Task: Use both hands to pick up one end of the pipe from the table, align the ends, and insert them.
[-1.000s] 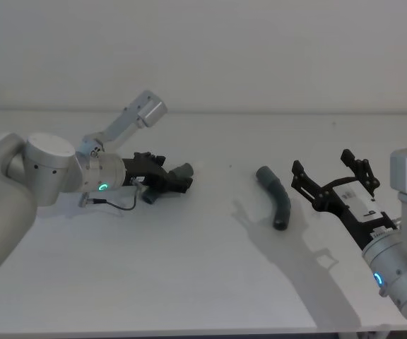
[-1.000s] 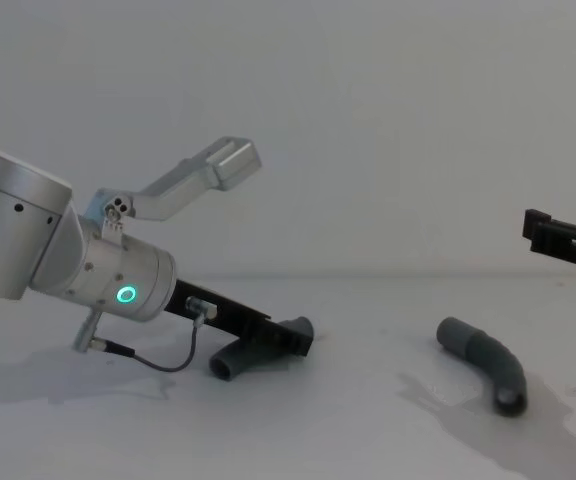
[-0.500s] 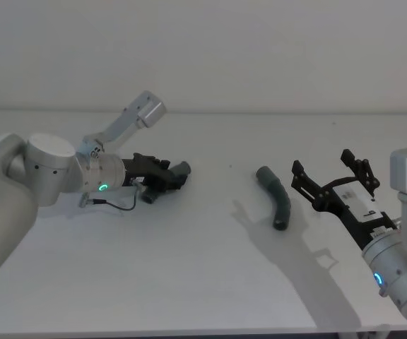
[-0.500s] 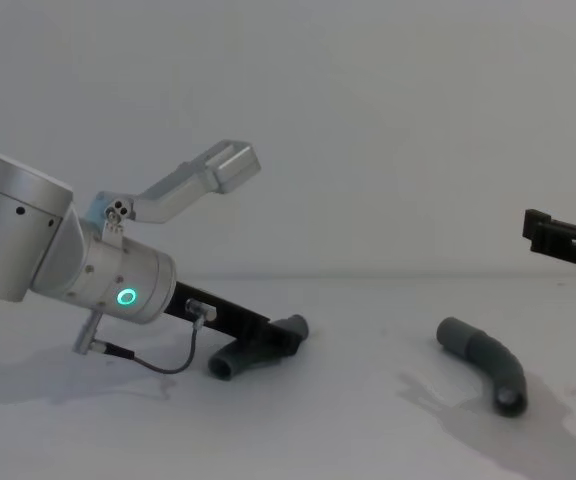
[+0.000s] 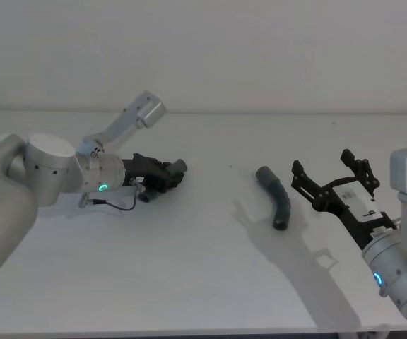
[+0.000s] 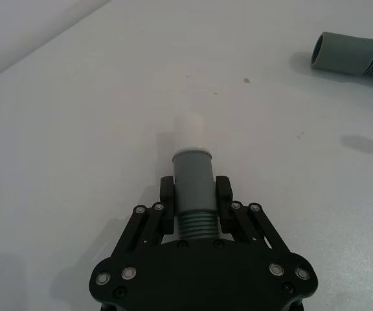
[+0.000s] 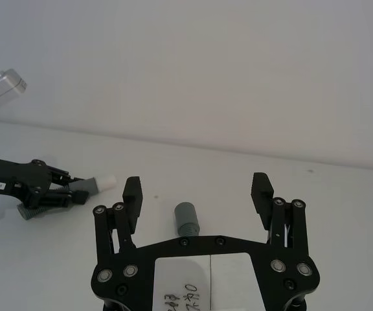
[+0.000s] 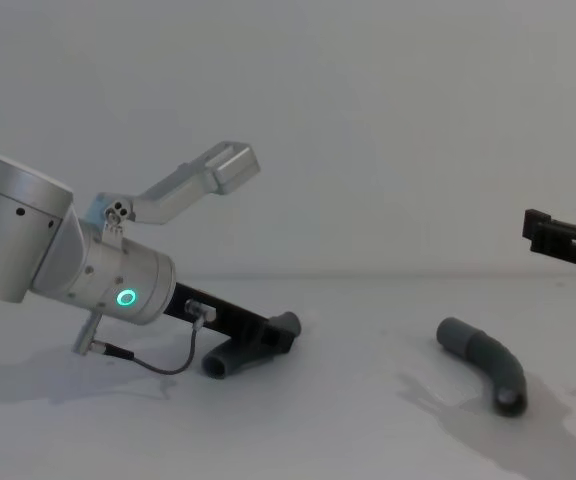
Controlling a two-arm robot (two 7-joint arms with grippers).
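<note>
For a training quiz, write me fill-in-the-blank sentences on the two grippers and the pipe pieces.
The left gripper is shut on the pipe piece whose tip is ____.
The right gripper hangs with its jaws ____.
The other pipe piece lies on the table, nearer the ____ gripper.
Missing words: white; open; right.

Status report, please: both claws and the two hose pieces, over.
Left claw shut on white-tipped dark grey ribbed hose piece, low at white table. Right claw open, hovering short of bent grey ribbed hose piece lying there. Pieces apart, unjoined.
</note>
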